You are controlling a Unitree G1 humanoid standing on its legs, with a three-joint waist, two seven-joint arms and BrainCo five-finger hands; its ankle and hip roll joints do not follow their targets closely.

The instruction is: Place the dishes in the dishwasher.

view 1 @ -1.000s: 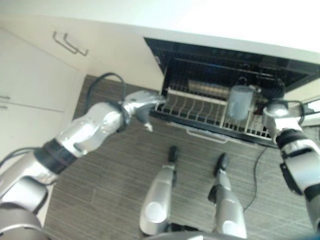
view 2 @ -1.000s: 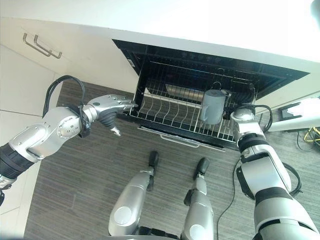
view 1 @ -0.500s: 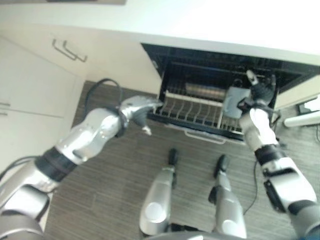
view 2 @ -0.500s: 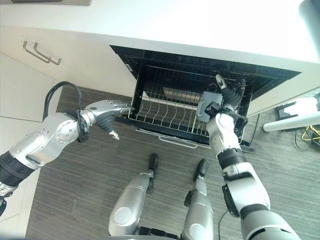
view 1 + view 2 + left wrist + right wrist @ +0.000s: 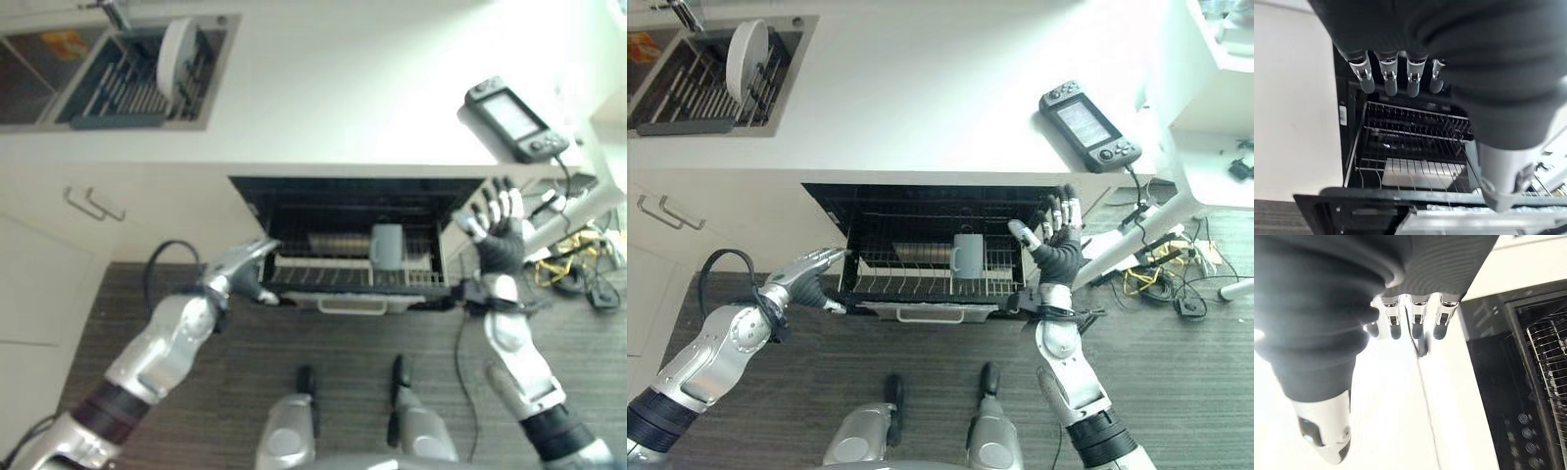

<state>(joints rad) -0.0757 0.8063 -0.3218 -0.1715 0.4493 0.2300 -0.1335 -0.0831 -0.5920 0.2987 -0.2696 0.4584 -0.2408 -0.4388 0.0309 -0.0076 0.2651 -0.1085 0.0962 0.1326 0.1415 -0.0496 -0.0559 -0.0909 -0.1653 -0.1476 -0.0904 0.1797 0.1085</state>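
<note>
A grey mug (image 5: 968,255) lies on its side in the wire rack (image 5: 911,285) of the open dishwasher under the counter. A white plate (image 5: 747,47) stands on edge in the dark drying rack (image 5: 686,93) inside the sink at the far left. My left hand (image 5: 808,279) is open, its straight fingers (image 5: 1388,76) at the rack's left front corner. My right hand (image 5: 1055,245) is open and holds nothing, raised with spread fingers (image 5: 1415,318) by the right edge of the dishwasher opening, apart from the mug.
A dark handheld device (image 5: 1089,125) lies on the white counter (image 5: 921,108) at the right. Cabinet doors with metal handles (image 5: 661,211) are left of the dishwasher. Loose cables (image 5: 1161,284) lie and a white table leg stands on the floor at the right.
The camera has tilted up, bringing in the counter and sink. My right hand has drawn away from the grey mug to the right of the opening. The mug stays in the rack.
</note>
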